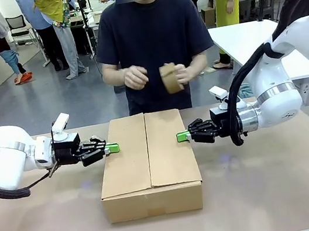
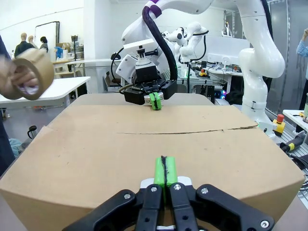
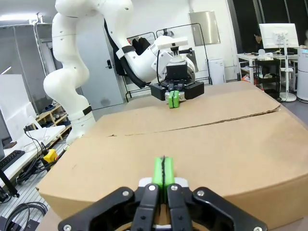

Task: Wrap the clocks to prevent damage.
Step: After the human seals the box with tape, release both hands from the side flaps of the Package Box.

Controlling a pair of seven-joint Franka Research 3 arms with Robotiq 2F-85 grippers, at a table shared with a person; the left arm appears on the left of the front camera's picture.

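Reaching over the left edge of the closed cardboard box [image 1: 147, 158], the left gripper [image 1: 112, 148] has its green pads pressed together, empty. The box lies mid-table [image 1: 274, 190], between both grippers. Behind it, a person's hands [image 1: 135, 77] hold a tape roll [image 1: 170, 78]. The right gripper [image 1: 182, 137], likewise closed and empty, meets the box's right edge.

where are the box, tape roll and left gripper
box [image 1: 131, 155], front view, left flap of its top
tape roll [image 1: 170, 78], front view, its outer side
left gripper [image 1: 112, 148], front view, between its shut fingertips
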